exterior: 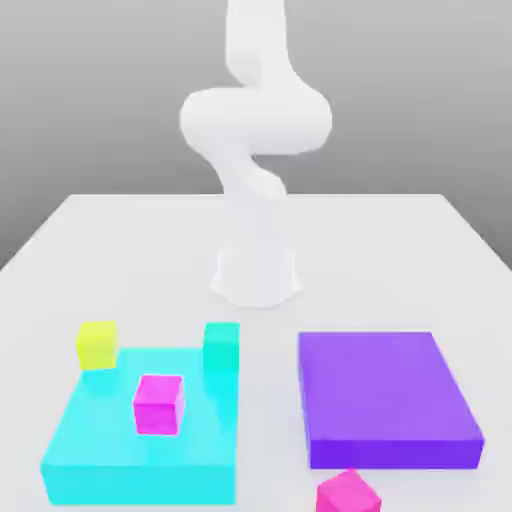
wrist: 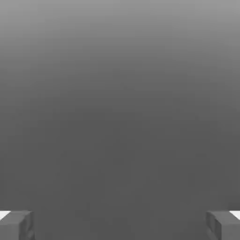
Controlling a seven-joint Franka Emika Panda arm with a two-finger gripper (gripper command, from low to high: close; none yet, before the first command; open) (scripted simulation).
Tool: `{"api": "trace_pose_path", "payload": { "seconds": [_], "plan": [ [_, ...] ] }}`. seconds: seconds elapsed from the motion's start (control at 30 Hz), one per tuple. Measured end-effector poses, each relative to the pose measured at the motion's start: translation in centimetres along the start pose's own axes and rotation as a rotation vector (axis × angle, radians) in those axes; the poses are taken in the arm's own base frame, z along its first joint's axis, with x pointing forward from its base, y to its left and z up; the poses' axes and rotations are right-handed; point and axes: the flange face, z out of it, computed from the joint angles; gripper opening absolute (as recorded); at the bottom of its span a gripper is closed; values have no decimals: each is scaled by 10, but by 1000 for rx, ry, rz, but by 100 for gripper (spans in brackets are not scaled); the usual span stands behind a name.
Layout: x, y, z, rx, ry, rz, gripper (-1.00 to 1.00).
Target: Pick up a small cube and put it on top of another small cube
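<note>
A white robot arm [exterior: 250,150] rose from its base at the middle of a pale grey table [exterior: 400,250], coiled back on itself above the work surface. Taking the cyan slab [exterior: 110,460] as the landmark: a purple slab [exterior: 385,395] of about the same size lay flat well apart from it, toward the exterior view's right. A magenta cube [exterior: 159,404] (the more purplish of the two pink ones) sat on top of the cyan slab, near its middle. A teal cube [exterior: 221,350] stood at the slab's far corner on the exterior view's right, and a yellow-green cube [exterior: 98,344] at its far corner on the exterior view's left. The small hot-pink cube [exterior: 347,492] rested on the table beyond the cyan slab's near right corner, just in front of the purple slab. In the hand view the gripper [wrist: 120,225] showed both fingers [wrist: 16,225] spread wide apart, with nothing between them.
</note>
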Motion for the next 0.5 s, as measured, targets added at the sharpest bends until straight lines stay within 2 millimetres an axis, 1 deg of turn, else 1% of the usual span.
{"api": "trace_pose_path", "payload": {
  "seconds": [0.1, 0.23, 0.37, 0.5],
  "plan": [
    [-6, -5, 57, -44, -71, -49, 0],
    [-22, -7, 130, -98, -161, -112, 0],
    [-47, -3, 200, -152, -251, -177, 0],
    [-80, 8, 267, -204, -340, -242, 0]
  ]
}}
